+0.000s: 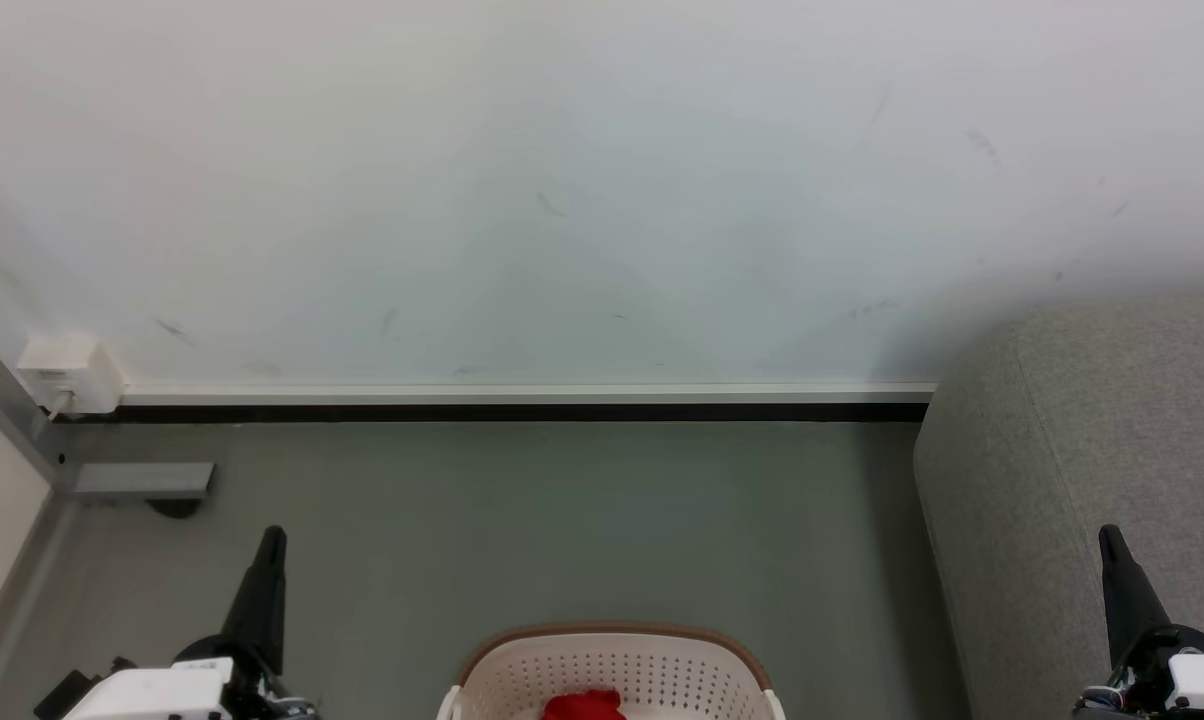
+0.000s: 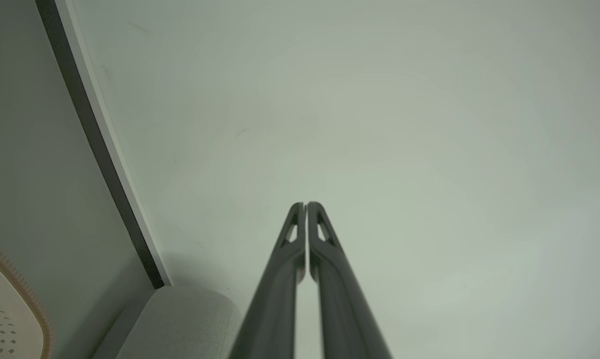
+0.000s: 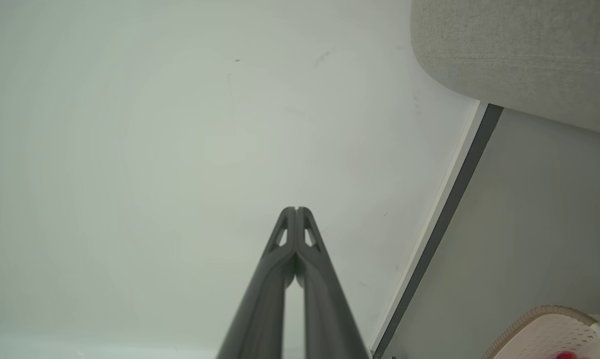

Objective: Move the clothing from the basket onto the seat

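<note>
The basket (image 1: 612,665) sits at the bottom centre of the head view on open grey floor (image 1: 562,510), red clothing (image 1: 584,705) showing inside it; the seat (image 1: 1062,470), its edge rounded, stands at the right with a strip of floor between. The left end effector (image 1: 273,540) at lower left and the right end effector (image 1: 1110,538) at lower right point up the frame, both clenched on nothing, well apart from the basket
</note>
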Controlling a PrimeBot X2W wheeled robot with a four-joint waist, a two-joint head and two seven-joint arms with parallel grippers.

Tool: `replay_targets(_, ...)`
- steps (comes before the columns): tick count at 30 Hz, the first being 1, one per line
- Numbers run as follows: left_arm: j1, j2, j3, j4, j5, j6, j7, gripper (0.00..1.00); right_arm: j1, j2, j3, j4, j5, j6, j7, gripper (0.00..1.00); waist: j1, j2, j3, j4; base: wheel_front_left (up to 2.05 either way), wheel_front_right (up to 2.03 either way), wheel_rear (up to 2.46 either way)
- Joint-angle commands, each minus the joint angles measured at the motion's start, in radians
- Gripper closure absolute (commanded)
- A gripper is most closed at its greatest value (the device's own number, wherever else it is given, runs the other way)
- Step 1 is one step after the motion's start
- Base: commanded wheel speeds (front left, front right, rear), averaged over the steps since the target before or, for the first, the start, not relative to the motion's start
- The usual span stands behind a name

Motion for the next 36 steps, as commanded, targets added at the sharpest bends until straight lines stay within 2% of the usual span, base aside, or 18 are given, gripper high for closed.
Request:
replay_targets(1, -0.005, 0.007, 0.001, -0.002, -0.012, -0.006, 0.004, 1.0, -0.008, -0.002, -0.003, 0.001, -0.006, -0.003, 0.003, 1.0, 0.0, -0.0001, 0.0, 0.0, 0.0, 0.0, 0.0)
replay_targets(3, -0.005, 0.007, 0.001, -0.002, -0.012, -0.006, 0.004, 1.0, -0.008, -0.002, -0.003, 0.001, -0.006, -0.003, 0.003, 1.0, 0.0, -0.0001, 0.0, 0.0, 0.0, 0.0, 0.0)
replay_targets(4, 0.0, 0.0, 0.0, 0.0, 0.0, 0.0, 0.0, 0.0, 0.0, 0.0, 0.0, 0.0, 0.0, 0.0, 0.0, 0.0, 0.0, -0.0001, 0.0, 0.0, 0.0, 0.0, 0.0)
replay_targets(8, 0.022, -0.008, -0.003, 0.026, 0.0, 0.003, -0.004, 0.0, 0.022, 0.007, 0.006, 0.023, 0.001, 0.0, -0.003, 0.0, 0.0, -0.0001, 0.0, 0.0, 0.0, 0.0, 0.0)
replay_targets(19, 0.015, -0.006, -0.011, 0.012, -0.002, 0.002, -0.055, 0.0, 0.01, 0.006, 0.056, -0.025, 0.012, 0.0, -0.047, 0.0, 0.0, -0.0001, 0.002, 0.0, 0.0, 0.0, 0.0)
replay_targets(27, 0.013, -0.005, 0.005, -0.032, 0.11, 0.001, -0.092, 0.0, 0.0, -0.003, 0.088, -0.072, -0.048, 0.0, -0.09, 0.0, 0.0, -0.0001, 0.004, -0.001, 0.0, 0.0, 0.0)
replay_targets(36, 0.016, -0.003, 0.012, -0.062, 0.288, 0.011, -0.129, 0.0, -0.005, -0.014, 0.125, -0.104, -0.196, 0.0, -0.129, 0.0, 0.0, -0.0001, 0.007, -0.003, 0.0, 0.0, 0.0)
